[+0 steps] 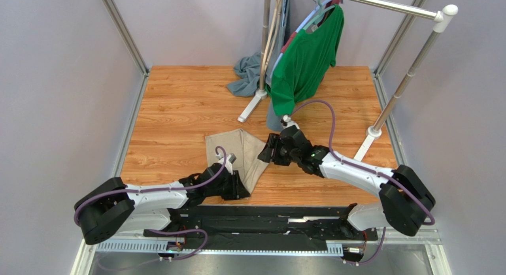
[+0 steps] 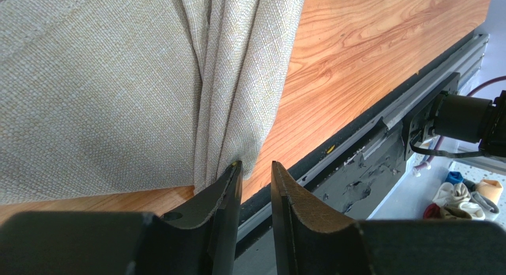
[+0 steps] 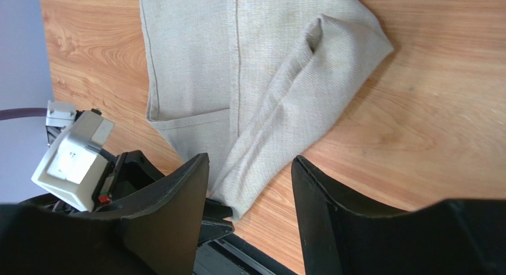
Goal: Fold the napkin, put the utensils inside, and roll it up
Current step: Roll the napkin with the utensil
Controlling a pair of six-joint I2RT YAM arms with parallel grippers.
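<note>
— What do we record for the cloth's position and the room around it?

— We find the napkin lying on the wooden table, left of centre. It is folded into a long shape that narrows to a tip near the black rail at the table's near edge. Bare wood lies open to its left and behind it. The rack foot stands near its far edge, with the green shirt hanging further back.

— And the two end effectors?

— The left gripper sits at the near tip. Its jaws are narrowly apart, and only the cloth's tip, table edge and rail show between them. The cloth's corner reaches past one finger into the gap. The right gripper hangs over the napkin's right fold, jaws spread wide and holding nothing.

— What could we not verify?

— From above, the left gripper covers the tip and the right gripper covers part of the right edge. Both wrist views cut off the napkin's far end. We cannot tell whether the corner touches the left finger or only lies behind it. The small coloured bundles beyond the rail are too small to identify.
</note>
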